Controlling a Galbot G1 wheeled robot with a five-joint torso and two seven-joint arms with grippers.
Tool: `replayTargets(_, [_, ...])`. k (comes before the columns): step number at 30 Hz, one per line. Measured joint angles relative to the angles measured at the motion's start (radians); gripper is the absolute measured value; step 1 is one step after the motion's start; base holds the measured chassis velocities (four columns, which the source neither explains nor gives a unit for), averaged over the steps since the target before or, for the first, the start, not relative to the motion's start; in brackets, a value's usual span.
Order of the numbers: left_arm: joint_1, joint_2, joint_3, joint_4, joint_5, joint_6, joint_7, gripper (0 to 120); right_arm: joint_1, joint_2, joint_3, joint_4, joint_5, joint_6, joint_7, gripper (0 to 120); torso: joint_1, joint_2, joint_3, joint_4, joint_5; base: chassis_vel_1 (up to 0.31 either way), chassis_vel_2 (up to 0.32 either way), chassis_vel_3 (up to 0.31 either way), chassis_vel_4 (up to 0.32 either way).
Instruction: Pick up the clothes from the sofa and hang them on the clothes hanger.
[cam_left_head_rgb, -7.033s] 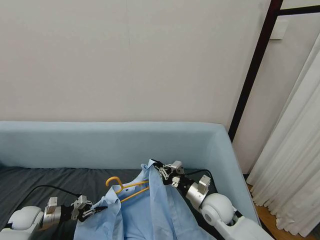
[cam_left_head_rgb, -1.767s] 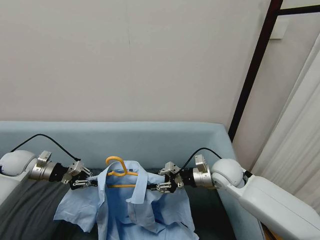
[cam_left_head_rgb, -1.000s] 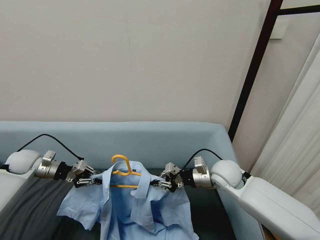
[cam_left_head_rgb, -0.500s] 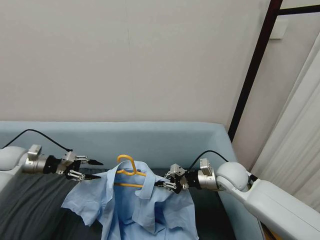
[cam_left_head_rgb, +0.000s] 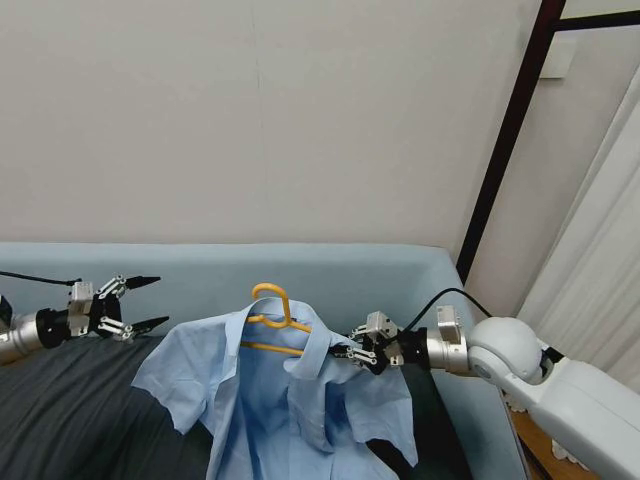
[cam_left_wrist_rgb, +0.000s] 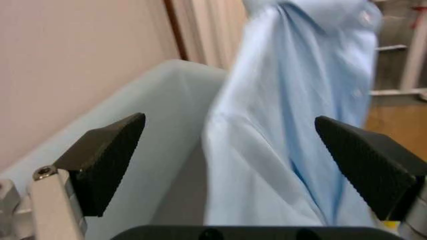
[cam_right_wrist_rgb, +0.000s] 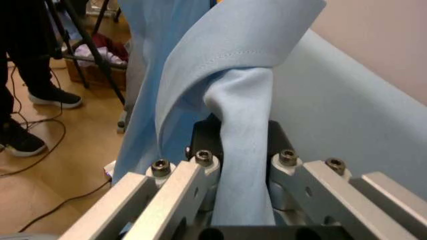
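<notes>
Shirt (cam_left_head_rgb: 290, 400), light blue, draped on yellow hanger (cam_left_head_rgb: 272, 300), held above sofa (cam_left_head_rgb: 300, 270) seat, right half. Risk of hanger tipping and shirt sliding off, from one-sided hold. Right gripper (cam_left_head_rgb: 358, 355) pinched on shirt shoulder fabric. Left gripper (cam_left_head_rgb: 158, 300) spread wide, empty, near sofa's left edge.

In the head view the shirt (cam_left_head_rgb: 290, 400) runs off the bottom edge, hem out of sight. Its shoulders cover only the ends of the hanger (cam_left_head_rgb: 288, 312); the hook and most of the bar show. The right gripper (cam_left_head_rgb: 352, 353) has its fingertips buried in a fold. The left arm (cam_left_head_rgb: 22, 335) is cut by the left edge, the right arm (cam_left_head_rgb: 560, 385) by the lower right corner. The left wrist view blurs the shirt.
</notes>
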Motion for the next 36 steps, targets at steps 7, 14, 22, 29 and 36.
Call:
replayTargets(7, [-0.007,-0.022,0.022,0.000,0.071,0.000,0.033,100,-0.059,-0.045,0.072,0.059,0.017,0.000,-0.007,7,0.000,0.000,0.000,-0.0005,0.0001,0.000,0.000,0.000,0.000])
replayTargets(14, [-0.047,-0.052,0.060,0.017,0.134,0.017,0.060,81,-0.111,-0.067,0.122,0.085,0.022,0.016,-0.036,7,0.000,0.000,0.000,-0.0005,0.0000,0.000,0.000,0.000,0.000])
replayTargets(22, [-0.071,-0.030,0.056,0.035,0.167,0.042,0.115,52,-0.125,-0.081,0.137,0.079,0.015,0.026,-0.044,7,0.000,0.000,0.000,-0.0003,0.0001,0.000,0.000,0.000,0.000])
replayTargets(29, [-0.072,-0.015,0.057,0.029,0.167,0.042,0.116,28,-0.120,-0.085,0.137,0.077,0.015,0.032,-0.055,7,0.000,0.000,0.000,-0.0002,0.0000,0.000,0.000,0.000,0.000])
replayTargets(36, [-0.075,-0.006,0.060,0.029,0.166,0.042,0.116,1,-0.119,-0.089,0.139,0.075,0.020,0.035,-0.056,7,0.000,0.000,0.000,-0.0003,0.0000,0.000,0.000,0.000,0.000])
